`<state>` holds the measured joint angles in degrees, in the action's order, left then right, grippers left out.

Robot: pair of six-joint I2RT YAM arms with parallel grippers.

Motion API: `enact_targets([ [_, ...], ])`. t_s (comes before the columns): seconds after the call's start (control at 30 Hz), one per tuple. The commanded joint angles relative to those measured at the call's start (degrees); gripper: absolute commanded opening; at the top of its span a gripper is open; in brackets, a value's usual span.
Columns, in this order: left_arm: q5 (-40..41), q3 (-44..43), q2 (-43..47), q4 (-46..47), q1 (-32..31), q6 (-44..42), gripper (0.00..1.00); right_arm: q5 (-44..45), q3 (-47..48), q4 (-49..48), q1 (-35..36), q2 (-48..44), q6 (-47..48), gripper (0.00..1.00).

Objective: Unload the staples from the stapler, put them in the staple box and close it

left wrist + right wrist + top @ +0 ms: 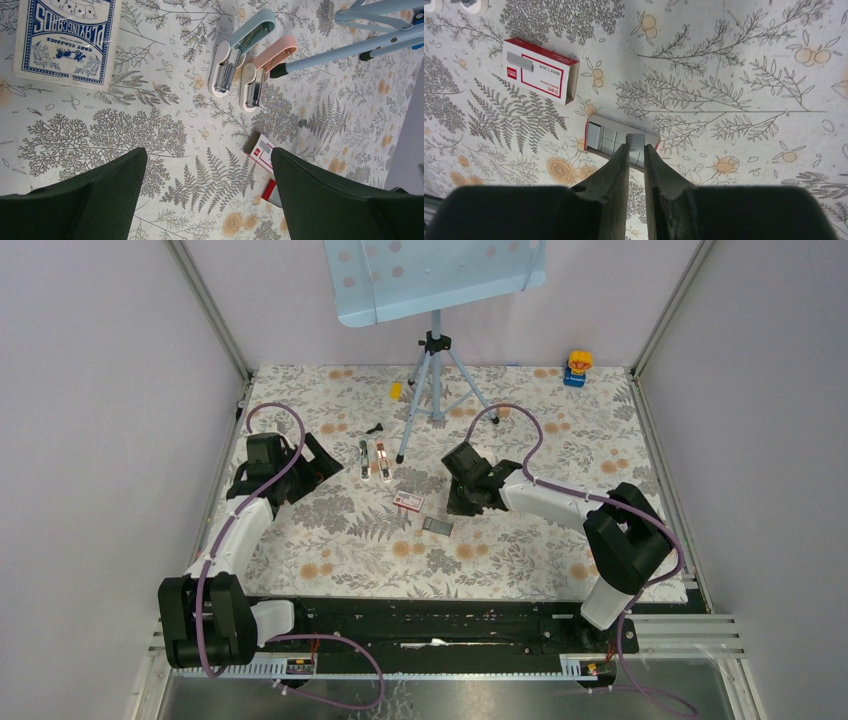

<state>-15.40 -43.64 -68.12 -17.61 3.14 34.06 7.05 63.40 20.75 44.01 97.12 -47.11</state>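
Two staplers lie hinged open side by side, a green one and a pink one, their metal tracks showing. A red-and-white staple box sleeve lies near its tray, which holds staple strips. My right gripper is shut on a short strip of staples right over the tray's right end. My left gripper is open and empty, low over the cloth, short of the staplers.
A tripod with a blue board stands behind the staplers; one leg ends at the pink stapler. A playing-card box lies to the left. A yellow-blue toy sits at the back right, and a small black piece lies near the tripod.
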Motion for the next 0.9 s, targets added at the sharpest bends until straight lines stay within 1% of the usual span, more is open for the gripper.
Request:
enact_targets([
  [0.0, -0.4, 0.0, -0.5, 3.6, 0.4, -0.1, 0.99, 2.9, -1.1, -0.1, 2.1, -2.5, -3.5, 0.20],
  [0.17, -0.4, -0.1, -0.2, 3.8, 0.4, -0.1, 0.98, 2.0, -2.1, -1.0, 3.0, -1.9, -4.0, 0.20],
  [0.87, -0.6, -0.1, -0.1, 3.5, 0.4, -0.5, 0.98, 0.7, -1.4, -2.9, 3.2, 2.5, -4.3, 0.22],
])
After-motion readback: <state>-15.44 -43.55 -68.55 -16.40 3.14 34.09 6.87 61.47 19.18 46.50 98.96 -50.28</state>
